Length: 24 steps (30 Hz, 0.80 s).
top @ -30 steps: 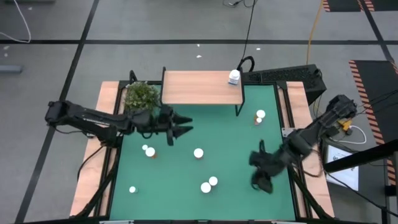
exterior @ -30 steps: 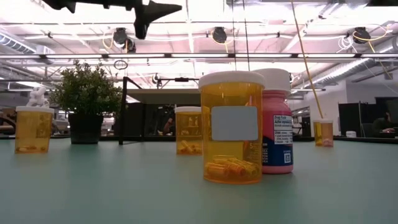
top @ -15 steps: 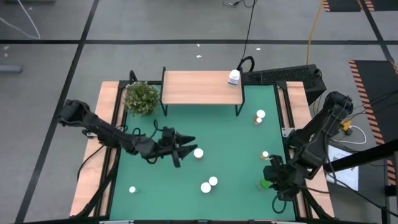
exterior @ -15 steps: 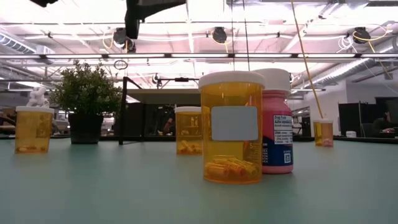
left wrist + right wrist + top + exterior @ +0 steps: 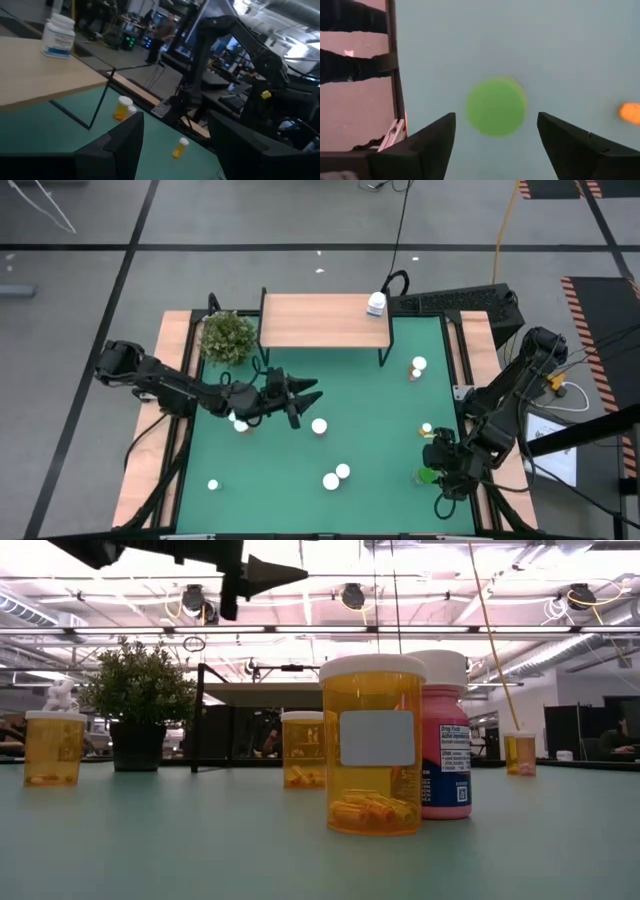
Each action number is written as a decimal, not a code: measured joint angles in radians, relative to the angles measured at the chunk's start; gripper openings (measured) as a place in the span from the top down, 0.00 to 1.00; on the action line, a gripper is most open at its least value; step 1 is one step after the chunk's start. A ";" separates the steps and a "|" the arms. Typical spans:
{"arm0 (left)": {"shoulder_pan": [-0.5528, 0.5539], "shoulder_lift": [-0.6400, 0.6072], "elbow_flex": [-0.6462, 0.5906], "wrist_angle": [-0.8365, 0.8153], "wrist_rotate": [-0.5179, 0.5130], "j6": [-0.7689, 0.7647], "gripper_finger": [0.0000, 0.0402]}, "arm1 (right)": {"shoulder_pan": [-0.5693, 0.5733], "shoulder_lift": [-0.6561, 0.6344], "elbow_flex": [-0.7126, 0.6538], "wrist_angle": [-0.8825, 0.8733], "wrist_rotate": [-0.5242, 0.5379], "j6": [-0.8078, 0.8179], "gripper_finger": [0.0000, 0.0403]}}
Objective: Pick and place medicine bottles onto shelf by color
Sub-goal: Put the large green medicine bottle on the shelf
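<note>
Left tool point(image 5: 303, 398) hangs above the green mat point(image 5: 370, 440) toward the table's left-middle, its two fingers spread apart and gripping nothing; in the low view it shows as a dark pointed shape point(image 5: 262, 575) up near the ceiling lights. Right tool point(image 5: 437, 464) sits low over the mat near the right edge, fingers wide apart on either side of a green-capped bottle point(image 5: 496, 106) that stands just below it, not gripped.

The light-wood shelf point(image 5: 325, 320) stands along the far edge of the table on thin black legs, with one white bottle point(image 5: 376, 304) at its far right corner. A bushy green plant point(image 5: 227, 336) sits at the shelf's left end. White-capped bottles are scattered over the mat: two touching near the near-middle point(image 5: 336, 476), one in the centre point(image 5: 319, 426), two beside the left tool point(image 5: 240, 424), one near the near left corner point(image 5: 213, 485), two by the shelf's right leg point(image 5: 417, 367), one close to the right tool point(image 5: 426, 429).

From table height, an orange bottle point(image 5: 373, 744) stands in front of a pink bottle point(image 5: 446, 744), the mat smooth and pale teal. Beyond lies a large open workshop with bright ceiling lights, hanging cables and desks. The surrounding floor point(image 5: 300, 220) is grey with dark lines.
</note>
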 joint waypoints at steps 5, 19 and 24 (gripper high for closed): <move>0.045 0.000 0.000 -0.001 0.124 -0.022 0.44 | 0.000 0.041 -0.010 0.016 0.050 -0.079 0.30; 0.047 0.000 0.000 -0.096 0.161 -0.034 0.44 | -0.008 0.098 -0.021 0.046 0.005 -0.173 0.30; 0.047 0.000 0.000 -0.099 0.161 -0.036 0.44 | -0.009 0.066 -0.021 -0.007 0.004 -0.122 0.30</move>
